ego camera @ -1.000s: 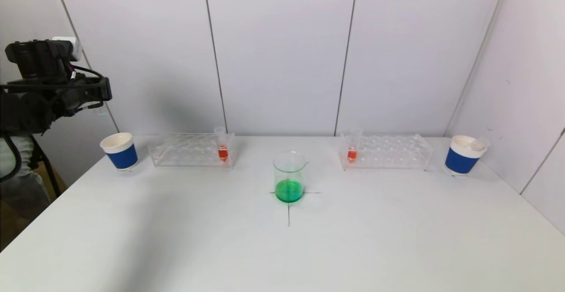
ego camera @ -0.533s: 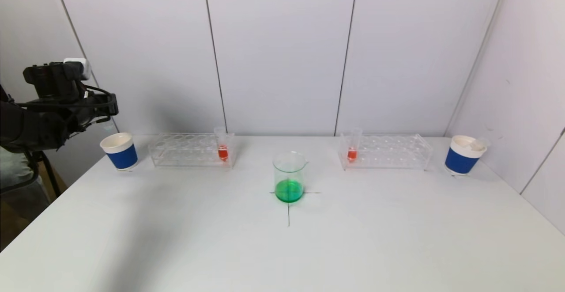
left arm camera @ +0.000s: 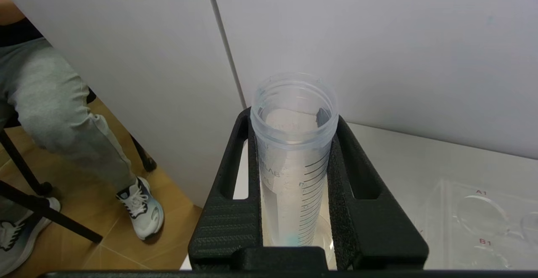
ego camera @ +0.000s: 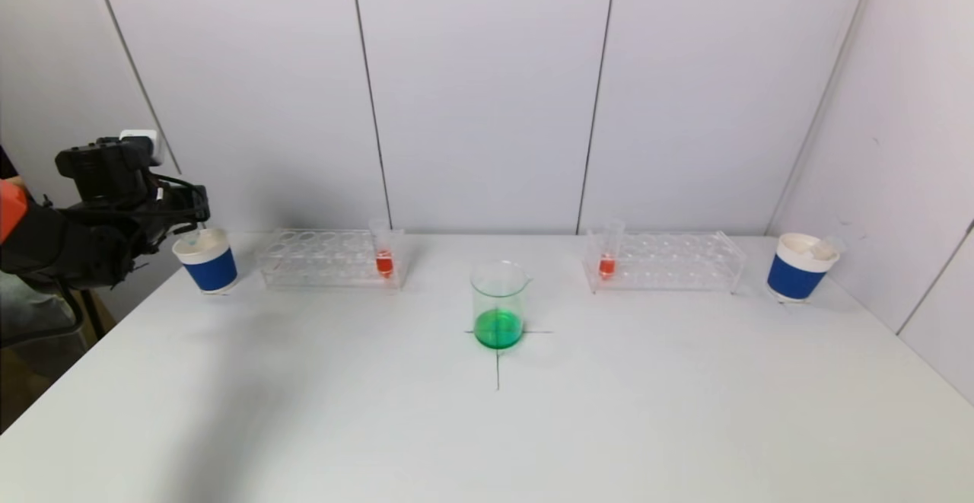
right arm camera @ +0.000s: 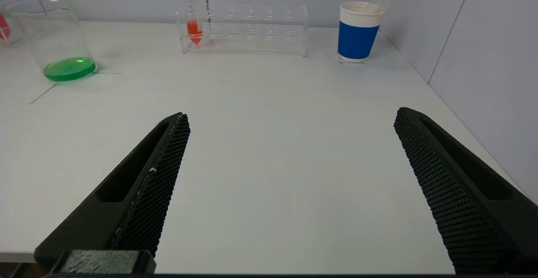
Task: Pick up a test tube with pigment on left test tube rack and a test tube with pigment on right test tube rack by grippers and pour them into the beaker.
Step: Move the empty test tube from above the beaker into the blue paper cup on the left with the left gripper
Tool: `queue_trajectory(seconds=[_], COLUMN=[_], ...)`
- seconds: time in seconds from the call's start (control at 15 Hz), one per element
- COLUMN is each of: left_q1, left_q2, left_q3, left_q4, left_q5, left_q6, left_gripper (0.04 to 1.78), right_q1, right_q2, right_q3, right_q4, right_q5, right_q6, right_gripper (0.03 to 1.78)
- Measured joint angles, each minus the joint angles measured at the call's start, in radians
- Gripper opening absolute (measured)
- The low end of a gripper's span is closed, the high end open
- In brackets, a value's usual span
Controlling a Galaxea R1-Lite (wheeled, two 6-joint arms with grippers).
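left claw [left arm camera: 294, 177]: clamped, raised at far left; right claw [right arm camera: 290, 185]: spread wide, raised

clear plastic test tube [left arm camera: 294, 152], matt black textured gripper fingers [right arm camera: 147, 185], clear glass beaker [ego camera: 498, 301], smooth matt white table [ego camera: 487, 427]

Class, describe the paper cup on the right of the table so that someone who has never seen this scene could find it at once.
Start at the white table and follow its back edge to the robot's right, past the right test tube rack. Just beyond the rack's far end stands the right cup, white with a blue sleeve. Unlike the left cup, no gripper hangs over it, and an empty tube leans out of its mouth.
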Motion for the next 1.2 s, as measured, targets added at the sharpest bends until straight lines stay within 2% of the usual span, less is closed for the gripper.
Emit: queue_trajectory(seconds=[1.2], left_q1=[0.002], left_q2=[0.057], left_q3=[0.068], left_q4=[-0.11], left_q5=[-0.011], left_q6=[-0.003], left_gripper=[0.46], right_q1=[0.0], right_q2=[0.0], right_q3=[0.0], right_q4=[0.0], right_q5=[0.0], right_q6=[0.0], right_gripper=[1.77])
